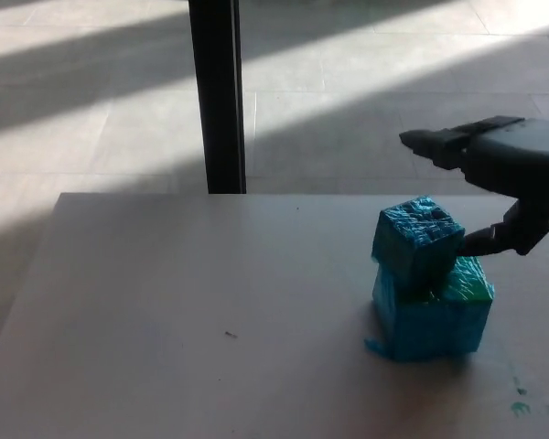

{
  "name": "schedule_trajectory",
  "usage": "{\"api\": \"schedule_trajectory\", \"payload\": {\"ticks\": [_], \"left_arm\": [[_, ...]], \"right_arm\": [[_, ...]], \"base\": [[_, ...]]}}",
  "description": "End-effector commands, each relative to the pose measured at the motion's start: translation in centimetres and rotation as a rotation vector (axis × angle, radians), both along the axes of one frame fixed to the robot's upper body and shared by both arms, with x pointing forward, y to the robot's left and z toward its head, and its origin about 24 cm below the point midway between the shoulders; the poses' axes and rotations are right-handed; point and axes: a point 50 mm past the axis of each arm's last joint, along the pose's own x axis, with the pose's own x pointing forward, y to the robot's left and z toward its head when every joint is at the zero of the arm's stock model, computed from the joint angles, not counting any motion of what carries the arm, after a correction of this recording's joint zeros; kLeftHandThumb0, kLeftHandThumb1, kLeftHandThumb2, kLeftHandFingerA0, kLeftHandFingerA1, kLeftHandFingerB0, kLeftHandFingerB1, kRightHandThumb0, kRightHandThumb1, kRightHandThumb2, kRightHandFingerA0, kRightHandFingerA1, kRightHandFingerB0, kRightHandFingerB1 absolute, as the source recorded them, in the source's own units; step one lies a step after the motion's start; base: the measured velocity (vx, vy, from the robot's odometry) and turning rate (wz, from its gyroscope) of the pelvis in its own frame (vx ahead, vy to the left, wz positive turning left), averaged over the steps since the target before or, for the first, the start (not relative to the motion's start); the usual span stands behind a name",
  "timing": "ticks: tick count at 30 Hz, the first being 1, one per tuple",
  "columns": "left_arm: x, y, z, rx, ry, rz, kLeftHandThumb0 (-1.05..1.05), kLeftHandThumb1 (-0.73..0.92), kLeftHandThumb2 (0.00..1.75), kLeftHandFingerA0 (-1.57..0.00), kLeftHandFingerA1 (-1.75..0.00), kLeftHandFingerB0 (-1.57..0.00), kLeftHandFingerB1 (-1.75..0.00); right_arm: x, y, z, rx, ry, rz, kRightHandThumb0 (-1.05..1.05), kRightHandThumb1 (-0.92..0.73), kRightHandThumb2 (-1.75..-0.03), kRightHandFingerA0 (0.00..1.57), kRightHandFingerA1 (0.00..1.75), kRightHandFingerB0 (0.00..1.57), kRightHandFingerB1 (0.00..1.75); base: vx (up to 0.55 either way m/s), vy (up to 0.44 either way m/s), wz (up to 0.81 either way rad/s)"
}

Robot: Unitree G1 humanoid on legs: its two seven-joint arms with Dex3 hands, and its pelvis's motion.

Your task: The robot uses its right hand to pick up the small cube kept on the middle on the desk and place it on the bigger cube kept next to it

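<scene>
A small teal cube [417, 241] rests on top of the bigger teal cube [434, 316], set toward its back left corner. Both stand on the right part of the pale desk [192, 320]. My right hand [499, 178] hovers above and to the right of the stack, open, its fingers stretched out to the left and its thumb low beside the small cube. Nothing is between the fingers. My left hand does not show.
A dark vertical post [217, 96] stands behind the desk's far edge, over a tiled floor with sun stripes. Small teal smudges [522, 402] mark the desk near the right front. A tiny dark speck [230, 335] lies mid-desk.
</scene>
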Motion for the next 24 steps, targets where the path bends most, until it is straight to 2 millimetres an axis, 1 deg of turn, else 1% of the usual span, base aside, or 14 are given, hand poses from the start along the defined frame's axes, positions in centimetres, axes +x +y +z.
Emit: {"api": "schedule_trajectory", "payload": {"ticks": [1,5,6,7,8,9,10,13,14,16,19,20,22,24], "left_arm": [[-0.3,0.4,0.3,0.016,-0.010,0.005,-1.02,0.88,0.67,-0.43,-0.56,-0.37,-0.39],[-0.5,0.5,0.2,0.014,-0.004,0.020,-1.03,0.88,0.67,-0.43,-0.54,-0.38,-0.38],[-0.5,0.5,0.3,0.012,-0.002,0.016,-0.98,0.66,1.10,-0.38,-0.59,-0.32,-0.49],[-0.6,0.5,0.3,0.014,0.001,0.008,-1.03,0.88,0.67,-0.42,-0.53,-0.37,-0.38],[-0.6,0.4,0.2,0.011,0.001,0.009,-0.98,0.66,1.10,-0.36,-0.59,-0.31,-0.49],[-0.6,0.4,0.2,0.007,-0.001,0.011,-0.98,0.66,1.10,-0.36,-0.59,-0.31,-0.49],[-0.6,0.5,0.3,0.015,0.002,0.006,-1.02,0.89,0.67,-0.40,-0.53,-0.36,-0.39],[-0.6,0.5,0.4,0.026,0.014,-0.004,-1.02,0.90,0.68,-0.41,-0.53,-0.36,-0.38],[-0.6,0.5,0.4,0.029,0.017,-0.007,-1.02,0.90,0.67,-0.42,-0.53,-0.37,-0.38],[-0.6,0.5,0.4,0.021,0.008,0.007,-1.02,0.89,0.68,-0.42,-0.53,-0.37,-0.38],[-0.7,0.5,0.4,0.015,0.000,0.004,-1.01,0.90,0.67,-0.41,-0.57,-0.37,-0.39],[-0.7,0.5,0.3,0.011,-0.004,0.011,-1.02,0.88,0.64,-0.41,-0.57,-0.37,-0.39],[-0.7,0.5,0.4,0.011,-0.005,0.012,-1.02,0.89,0.65,-0.41,-0.56,-0.37,-0.39],[-0.8,0.5,0.2,0.012,0.002,0.022,-1.02,0.88,0.67,-0.42,-0.57,-0.39,-0.39]], "right_arm": [[-0.1,-2.0,3.7,0.118,-0.066,-0.052,-0.92,-0.52,-0.57,0.00,0.00,0.00,0.00],[-0.5,-4.2,5.3,0.195,-0.138,-0.075,-0.91,-0.52,-0.57,0.00,0.00,0.00,0.00],[-0.5,-4.9,5.6,0.207,-0.144,-0.086,-0.91,-0.52,-0.57,0.00,0.00,0.00,0.00],[-0.6,-5.5,6.0,0.222,-0.142,-0.111,-0.92,-0.52,-0.57,0.00,0.00,0.00,0.00],[-0.6,-5.8,6.1,0.230,-0.145,-0.121,-0.91,-0.50,-0.56,0.00,0.00,0.00,0.00],[-0.6,-6.3,6.3,0.240,-0.150,-0.131,-0.91,-0.50,-0.56,0.00,0.00,0.00,0.00],[-0.7,-6.9,6.7,0.226,-0.167,-0.158,-0.92,-0.51,-0.57,0.00,0.00,0.00,0.00],[-1.2,-10.3,7.2,0.251,-0.219,-0.264,-0.90,-0.59,-0.59,0.00,0.00,0.00,0.00],[-1.4,-11.1,7.2,0.262,-0.231,-0.287,-0.87,-0.53,-0.74,0.00,0.00,0.00,0.00],[-1.8,-12.4,7.0,0.276,-0.248,-0.322,-0.86,-0.63,-0.59,0.00,0.00,0.00,0.00],[-2.6,-14.5,6.8,0.281,-0.274,-0.395,-0.78,-0.63,-0.59,0.00,0.00,0.00,0.00],[-3.1,-15.6,6.6,0.298,-0.290,-0.432,-0.79,-0.50,-0.76,0.00,0.00,0.00,0.02],[-3.8,-16.9,6.3,0.329,-0.304,-0.471,-0.77,-0.51,-0.75,0.00,0.00,0.00,0.03],[-4.2,-17.6,6.0,0.316,-0.335,-0.507,-0.96,-0.58,-0.88,0.00,0.13,0.00,0.00]], "base": [[0.00,0.000,0.00],[0.00,0.000,0.00],[0.00,0.000,0.00],[0.00,0.000,0.00],[0.00,0.000,0.00],[0.00,0.000,0.00],[0.00,0.000,0.00],[0.00,0.000,0.00],[0.00,0.000,0.00],[0.00,0.000,0.00],[0.00,0.000,0.00],[0.00,0.000,0.00],[0.00,0.000,0.00],[0.00,0.000,0.00]]}}
